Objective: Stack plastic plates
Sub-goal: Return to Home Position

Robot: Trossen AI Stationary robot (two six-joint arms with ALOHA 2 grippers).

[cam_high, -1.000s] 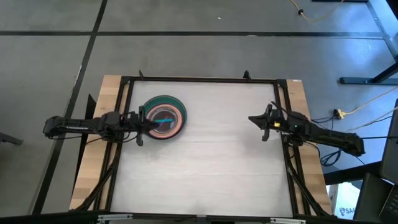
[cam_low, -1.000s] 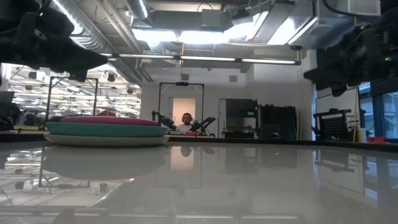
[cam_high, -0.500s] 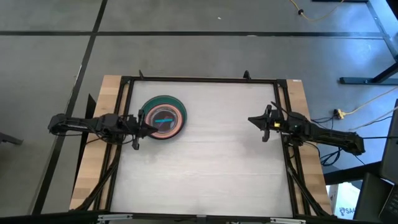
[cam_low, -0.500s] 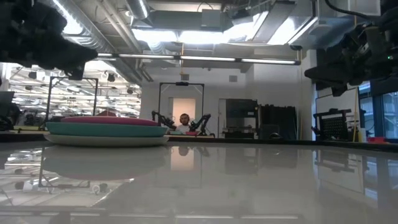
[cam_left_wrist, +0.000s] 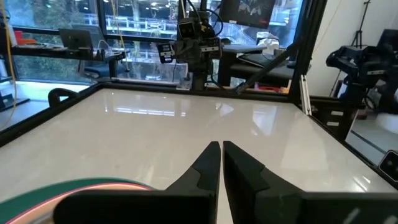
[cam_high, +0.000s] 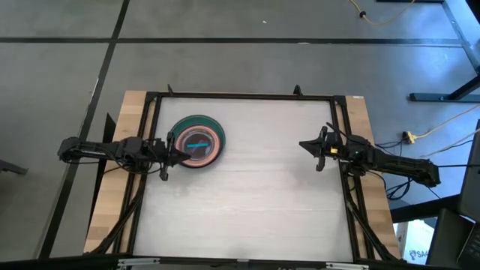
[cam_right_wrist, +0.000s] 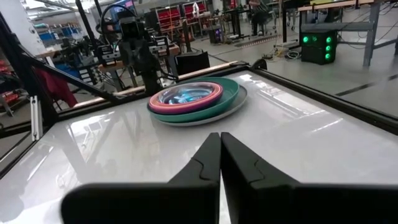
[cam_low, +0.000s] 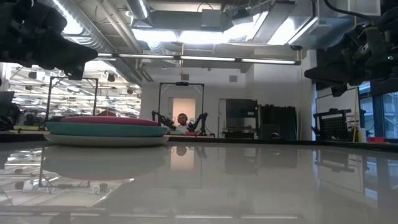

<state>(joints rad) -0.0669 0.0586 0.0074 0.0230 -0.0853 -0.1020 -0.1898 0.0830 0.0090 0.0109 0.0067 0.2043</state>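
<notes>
Starting with the plastic plates (cam_high: 196, 141): all in one neat pile on the left half of the table (cam_high: 255, 202), toward the far side; biggest at the bottom, grey then dark teal, then pink and magenta rims, with a bit of cyan in the middle on top; can't count every layer from here. No stray plates in sight elsewhere, so probably done stacking.

Handling guess: light, stiff, glossy plastic; likely slippery and happy to skate around on each other; not fragile, but easy to nudge off-centre. Best to pinch a rim where it overhangs the plate below, or to take the whole pile by the bottom grey rim; no point poking at the flat middle.

Moving outward: left gripper (cam_high: 174, 154) right at the pile's left edge, raised above plate height judging from the low view; fingers pressed together, holding nothing. Right gripper (cam_high: 304, 144) way over on the right side of the table, well apart from the stack; also squeezed closed on nothing, pointing across at the pile. Both arms up off the surface; looks more like parking than picking.
</notes>
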